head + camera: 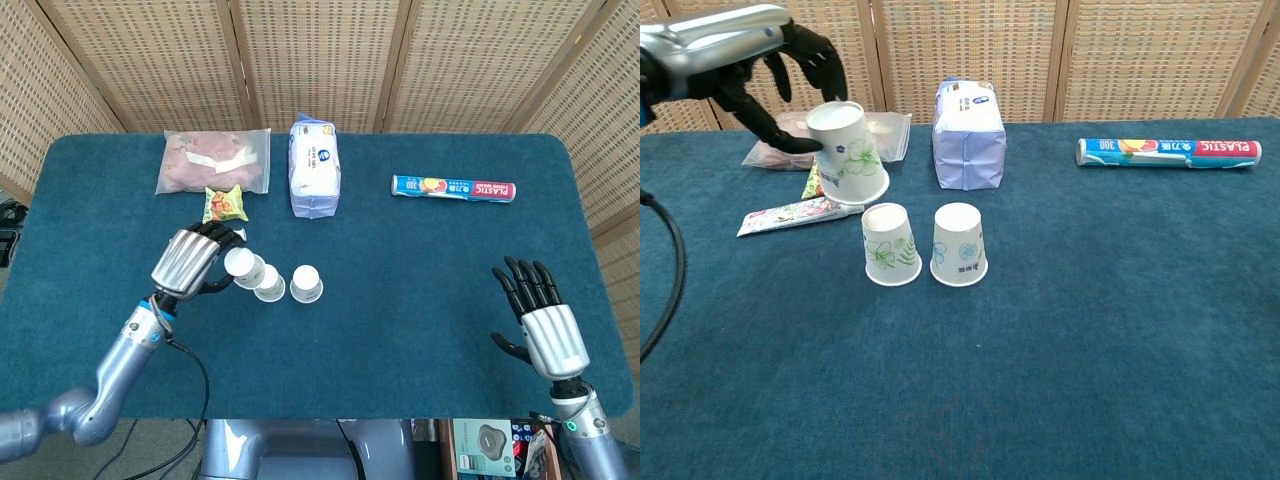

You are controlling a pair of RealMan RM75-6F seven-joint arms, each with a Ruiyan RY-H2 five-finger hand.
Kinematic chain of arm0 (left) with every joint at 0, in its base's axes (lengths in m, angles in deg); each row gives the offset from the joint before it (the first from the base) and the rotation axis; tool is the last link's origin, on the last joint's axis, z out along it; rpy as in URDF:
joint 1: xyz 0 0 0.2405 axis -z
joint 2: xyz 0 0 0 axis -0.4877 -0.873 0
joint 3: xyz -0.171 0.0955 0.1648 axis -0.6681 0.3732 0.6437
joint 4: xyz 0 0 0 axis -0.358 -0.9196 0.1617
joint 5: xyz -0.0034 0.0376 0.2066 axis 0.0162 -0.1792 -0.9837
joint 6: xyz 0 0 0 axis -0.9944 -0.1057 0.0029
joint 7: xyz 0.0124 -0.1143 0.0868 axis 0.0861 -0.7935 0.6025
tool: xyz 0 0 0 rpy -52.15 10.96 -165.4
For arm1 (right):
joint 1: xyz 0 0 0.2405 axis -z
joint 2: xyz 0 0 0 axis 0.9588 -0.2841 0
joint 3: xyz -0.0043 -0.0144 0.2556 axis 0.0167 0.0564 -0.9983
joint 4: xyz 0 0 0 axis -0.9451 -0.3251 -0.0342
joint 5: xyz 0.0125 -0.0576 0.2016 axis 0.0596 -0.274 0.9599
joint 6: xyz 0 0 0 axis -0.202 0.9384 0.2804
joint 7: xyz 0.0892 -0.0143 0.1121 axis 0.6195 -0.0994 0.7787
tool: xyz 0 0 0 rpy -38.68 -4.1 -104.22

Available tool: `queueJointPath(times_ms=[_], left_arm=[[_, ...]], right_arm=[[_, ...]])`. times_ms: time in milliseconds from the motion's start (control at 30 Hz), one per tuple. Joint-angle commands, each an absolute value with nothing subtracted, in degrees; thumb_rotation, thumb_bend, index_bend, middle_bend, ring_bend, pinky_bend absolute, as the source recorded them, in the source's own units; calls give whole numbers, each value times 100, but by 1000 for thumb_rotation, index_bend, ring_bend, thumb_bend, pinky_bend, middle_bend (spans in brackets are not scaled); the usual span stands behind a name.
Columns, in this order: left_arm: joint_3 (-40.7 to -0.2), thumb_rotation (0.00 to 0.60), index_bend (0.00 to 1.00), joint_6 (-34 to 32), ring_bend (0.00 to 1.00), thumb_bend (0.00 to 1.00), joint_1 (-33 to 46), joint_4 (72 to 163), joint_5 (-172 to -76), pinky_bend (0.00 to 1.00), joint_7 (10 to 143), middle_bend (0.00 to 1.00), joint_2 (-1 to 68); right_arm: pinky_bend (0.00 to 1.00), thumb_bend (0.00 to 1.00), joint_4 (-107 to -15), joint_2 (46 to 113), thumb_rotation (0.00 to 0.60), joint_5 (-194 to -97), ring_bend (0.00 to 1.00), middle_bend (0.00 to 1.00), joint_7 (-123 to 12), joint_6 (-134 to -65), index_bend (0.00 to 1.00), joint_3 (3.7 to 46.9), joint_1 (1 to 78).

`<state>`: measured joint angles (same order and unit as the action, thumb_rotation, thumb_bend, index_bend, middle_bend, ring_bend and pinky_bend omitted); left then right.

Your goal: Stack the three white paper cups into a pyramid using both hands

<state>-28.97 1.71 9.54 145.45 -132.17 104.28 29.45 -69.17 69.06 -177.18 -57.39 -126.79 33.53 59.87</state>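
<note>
Two white paper cups stand upside down side by side on the blue table: the left cup (270,284) (889,245) with a green flower print, the right cup (306,284) (959,244) with a blue print. A small gap separates them. My left hand (190,260) (750,60) holds the third cup (241,264) (848,152), inverted and tilted, in the air just above and left of the left cup. My right hand (540,310) rests open over the table's front right, holding nothing, far from the cups; the chest view does not show it.
Behind the cups lie a pink food bag (213,160), a small snack packet (225,203), a toothpaste tube (800,213) and a white-blue pack (314,165) (968,135). A plastic-wrap roll (453,187) (1168,152) lies at the back right. A wicker screen closes off the back.
</note>
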Motion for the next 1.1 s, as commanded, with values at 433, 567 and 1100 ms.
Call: queueJointPath(times_ms=[433, 567, 1100], left_arm=[[-3012, 600, 456, 207, 292, 311, 1757, 14126, -12031, 384, 11212, 409, 3853], [-2959, 600, 456, 129, 292, 310, 1789, 14135, -11988, 384, 11260, 409, 3827], [-2767, 600, 403, 152, 234, 310, 1968, 13883, -12035, 360, 11081, 307, 4008]], right_arm=[[0, 0, -6904, 6863, 600, -17657, 0, 52, -5561, -12564, 46, 3253, 6020], [0, 0, -6898, 6863, 600, -17646, 0, 52, -5549, -12532, 45, 3234, 6024], [0, 0, -6919, 6849, 600, -17657, 0, 52, -5537, -12493, 46, 3188, 6053]])
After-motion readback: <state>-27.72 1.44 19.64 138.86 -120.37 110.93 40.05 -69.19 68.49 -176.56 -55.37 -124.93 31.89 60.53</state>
